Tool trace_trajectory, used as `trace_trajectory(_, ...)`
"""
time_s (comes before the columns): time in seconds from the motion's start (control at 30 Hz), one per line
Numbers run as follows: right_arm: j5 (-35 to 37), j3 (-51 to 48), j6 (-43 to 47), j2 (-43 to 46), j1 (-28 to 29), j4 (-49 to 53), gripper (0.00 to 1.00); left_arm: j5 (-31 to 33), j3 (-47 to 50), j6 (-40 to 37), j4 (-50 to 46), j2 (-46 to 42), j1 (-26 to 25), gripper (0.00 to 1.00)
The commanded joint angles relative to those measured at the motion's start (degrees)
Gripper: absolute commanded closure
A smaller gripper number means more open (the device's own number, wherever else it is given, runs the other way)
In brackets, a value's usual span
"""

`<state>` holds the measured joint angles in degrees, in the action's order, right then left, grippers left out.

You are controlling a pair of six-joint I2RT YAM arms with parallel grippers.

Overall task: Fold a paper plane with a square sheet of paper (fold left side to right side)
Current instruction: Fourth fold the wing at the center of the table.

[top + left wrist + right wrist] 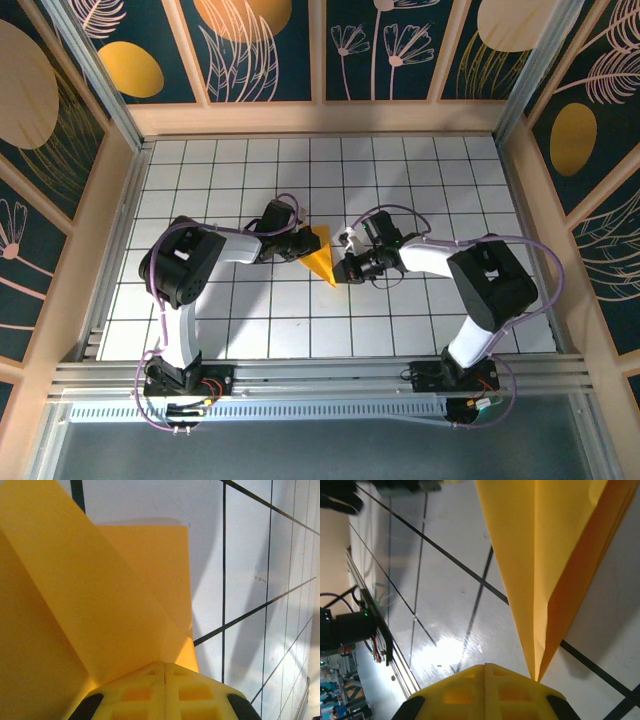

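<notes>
Teal wall panels (270, 60) with pale flower outlines and wood frames close in the white, black-lined desk (450, 180), which is glossy under the light. Mid-desk lies the paper (320, 255), already a narrow wedge with its point toward the near edge and its layers not flat. Left hand (300, 244) has its fingers together at the wide part. Right hand (346, 268), fingers together too, meets the point. Whether either pinches paper I cannot tell. The left-over-right fold looks to be getting set. Next, one hand should pin the wedge while the other presses along the crease.
</notes>
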<state>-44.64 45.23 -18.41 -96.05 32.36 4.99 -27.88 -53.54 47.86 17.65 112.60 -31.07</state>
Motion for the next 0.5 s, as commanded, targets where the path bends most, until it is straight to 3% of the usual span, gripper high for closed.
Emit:
trace_trajectory(0.0,-0.76,1.16,-1.17,0.18,-0.38,-0.4,1.0,2.67,3.2,0.52,-6.41,1.47,-0.03,1.0)
trace_trajectory(0.47,3.19,5.74,-3.34,-8.23,0.59,-4.53,1.0,2.92,2.83,0.23,-6.84,1.75,-0.16,1.0)
